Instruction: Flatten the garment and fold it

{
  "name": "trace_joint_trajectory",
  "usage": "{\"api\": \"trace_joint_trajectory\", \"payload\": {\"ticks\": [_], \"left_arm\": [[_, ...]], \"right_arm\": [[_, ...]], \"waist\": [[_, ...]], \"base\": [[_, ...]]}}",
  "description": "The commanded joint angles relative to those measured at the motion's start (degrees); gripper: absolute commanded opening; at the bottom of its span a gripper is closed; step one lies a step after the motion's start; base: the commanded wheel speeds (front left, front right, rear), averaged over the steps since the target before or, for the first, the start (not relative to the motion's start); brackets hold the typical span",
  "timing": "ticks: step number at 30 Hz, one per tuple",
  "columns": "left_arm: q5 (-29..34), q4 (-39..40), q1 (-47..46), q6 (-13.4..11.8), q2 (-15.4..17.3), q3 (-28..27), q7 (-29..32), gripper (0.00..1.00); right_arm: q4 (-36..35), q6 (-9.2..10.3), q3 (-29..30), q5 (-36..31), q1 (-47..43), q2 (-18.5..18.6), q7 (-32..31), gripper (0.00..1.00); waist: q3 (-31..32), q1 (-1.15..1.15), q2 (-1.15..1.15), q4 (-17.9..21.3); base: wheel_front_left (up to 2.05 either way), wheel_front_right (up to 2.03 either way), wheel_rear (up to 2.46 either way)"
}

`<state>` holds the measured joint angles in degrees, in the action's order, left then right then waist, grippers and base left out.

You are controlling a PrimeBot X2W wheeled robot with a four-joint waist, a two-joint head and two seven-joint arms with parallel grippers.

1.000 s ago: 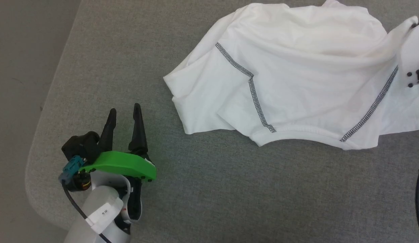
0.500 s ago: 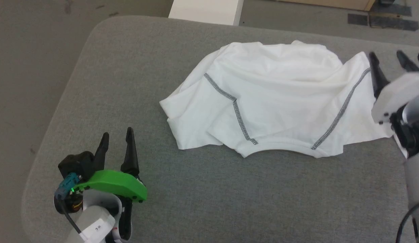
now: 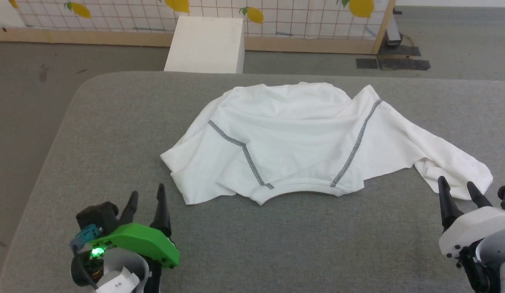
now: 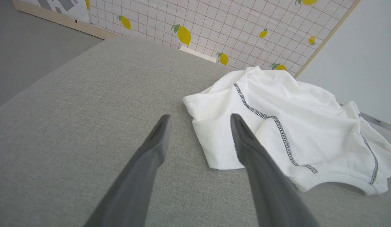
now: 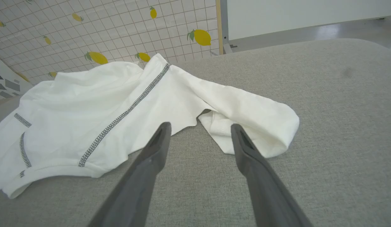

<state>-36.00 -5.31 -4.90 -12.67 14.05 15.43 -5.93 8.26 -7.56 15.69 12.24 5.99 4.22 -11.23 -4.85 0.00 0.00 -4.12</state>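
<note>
The garment is a white shirt with dark zigzag seams, lying rumpled on the grey padded table; its neckline faces me and one sleeve trails to the right. My left gripper stands open at the lower left, apart from the cloth, with nothing between its fingers. My right gripper is open at the lower right, its tips just short of the sleeve end. The garment lies right of the left gripper. The sleeve of the garment lies just beyond the right gripper.
A white box stands on the floor behind the table. A wood-framed grid screen with lemon prints closes the back. The table's rounded left edge drops to grey floor.
The camera has tilted up, bringing the far floor and screen into view. My right gripper has opened, let go of the sleeve and drawn back toward me; the sleeve now lies spread to the right.
</note>
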Motion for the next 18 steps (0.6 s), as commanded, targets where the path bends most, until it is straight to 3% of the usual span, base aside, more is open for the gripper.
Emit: {"api": "trace_joint_trajectory", "payload": {"ticks": [1,5,9,15,16,17,18], "left_arm": [[-0.8,-0.6,0.3,-0.2,-0.1,0.6,2.1,1.0],[-1.8,-4.5,-5.8,-0.1,1.0,3.0,12.2,1.0],[-1.1,-10.9,-12.5,-1.5,2.8,5.8,23.8,1.0],[-0.5,-18.0,-17.8,-1.5,3.4,7.9,30.2,1.0],[-0.7,-19.3,-18.0,-1.4,3.5,8.1,31.1,0.76],[-0.8,-20.1,-18.1,-1.3,3.5,8.2,31.5,0.26],[-0.9,-21.0,-18.2,-1.4,3.7,8.1,31.6,0.0]], "right_arm": [[-1.0,0.08,0.1,0.7,-0.5,-0.4,-0.4,1.0],[-3.6,0.08,-0.4,0.9,-0.8,-1.0,-1.2,1.0],[-5.2,0.08,-1.3,1.0,0.2,-1.2,-1.5,1.0],[-5.9,0.08,-0.8,0.6,0.9,-1.3,-1.3,1.0],[-6.0,0.08,-0.7,0.6,1.0,-1.3,-1.3,1.0],[-6.0,0.08,-0.6,0.7,1.0,-1.3,-1.2,1.0],[-6.1,0.08,-0.4,0.7,1.0,-1.3,-1.0,1.0]], "waist": [[0.8,0.0,0.0,1.4],[-1.0,0.0,0.0,2.5],[-2.9,0.0,0.0,4.1],[-5.6,0.0,0.0,6.1],[-6.0,0.0,0.0,6.3],[-6.2,0.0,0.0,6.4],[-6.5,0.0,0.0,6.5]], "base": [[0.0,0.0,0.0],[0.0,0.0,0.0],[0.0,0.0,0.0],[0.0,0.0,0.0],[0.0,0.0,0.0],[0.0,0.0,0.0],[0.0,0.0,0.0]]}}
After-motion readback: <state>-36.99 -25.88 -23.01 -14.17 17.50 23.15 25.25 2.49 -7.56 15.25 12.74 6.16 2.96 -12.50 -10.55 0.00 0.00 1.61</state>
